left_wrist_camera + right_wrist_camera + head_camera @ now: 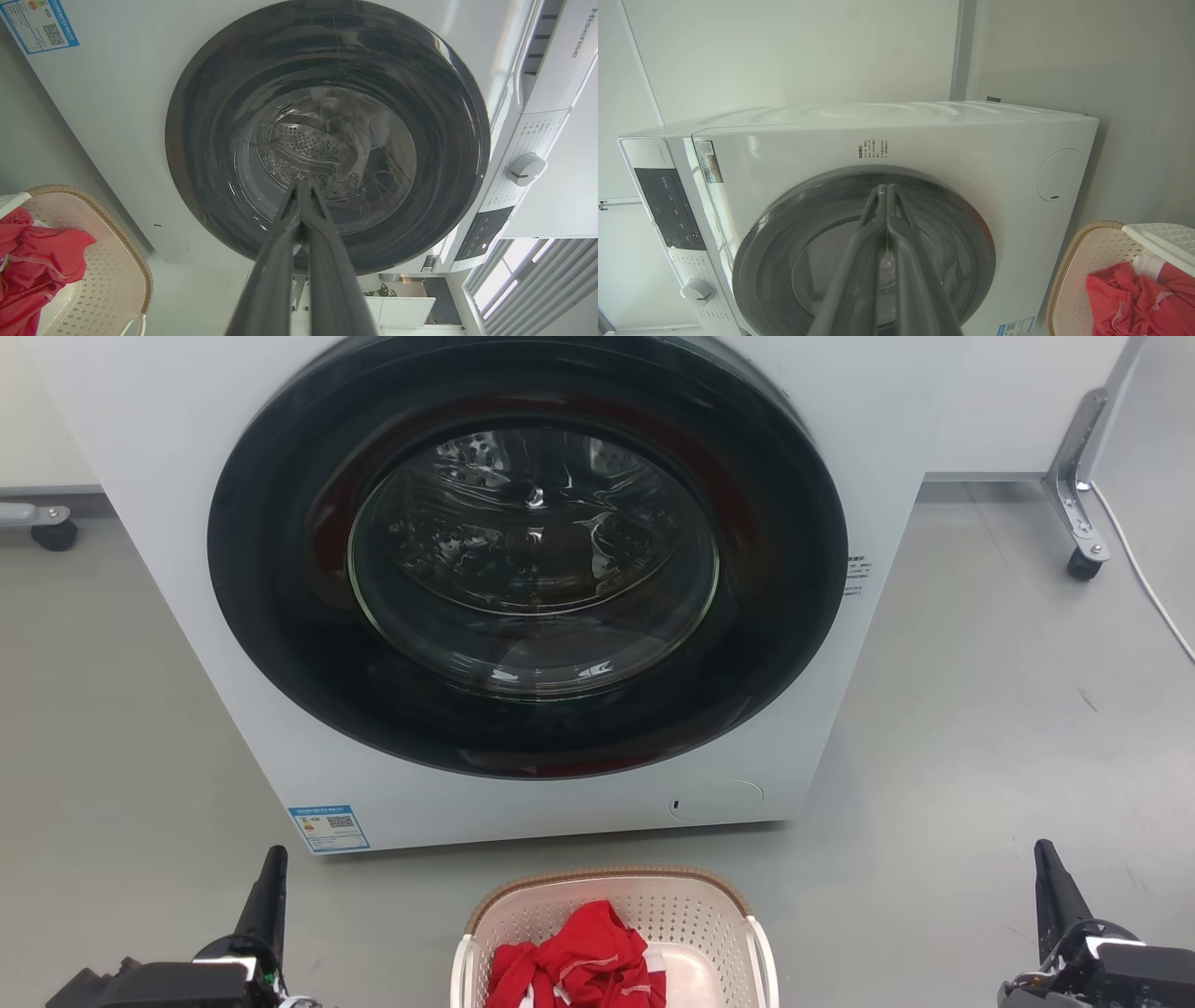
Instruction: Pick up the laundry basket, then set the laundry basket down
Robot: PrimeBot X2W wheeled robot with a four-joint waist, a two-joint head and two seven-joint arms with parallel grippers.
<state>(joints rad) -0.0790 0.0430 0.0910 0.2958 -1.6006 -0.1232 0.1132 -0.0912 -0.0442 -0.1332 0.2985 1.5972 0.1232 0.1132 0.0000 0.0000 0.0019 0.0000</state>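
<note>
The laundry basket [691, 915] stands on the grey floor at the bottom middle of the head view, cream-white with perforated walls and a brown woven rim. Red clothing [579, 966] lies inside it. The basket also shows at the lower left of the left wrist view [117, 275] and the lower right of the right wrist view [1092, 261]. My left gripper [274, 863] is low at the left, well clear of the basket, its fingers pressed together and holding nothing [301, 186]. My right gripper [1046, 859] is low at the right, equally apart from the basket, fingers together and empty [885, 189].
A white front-loading washing machine [187, 476] with a dark round door [527, 560] stands directly behind the basket. A metal frame leg on a caster [1083, 560] and a white cable [1148, 588] are at the far right. Another caster [51, 534] is far left.
</note>
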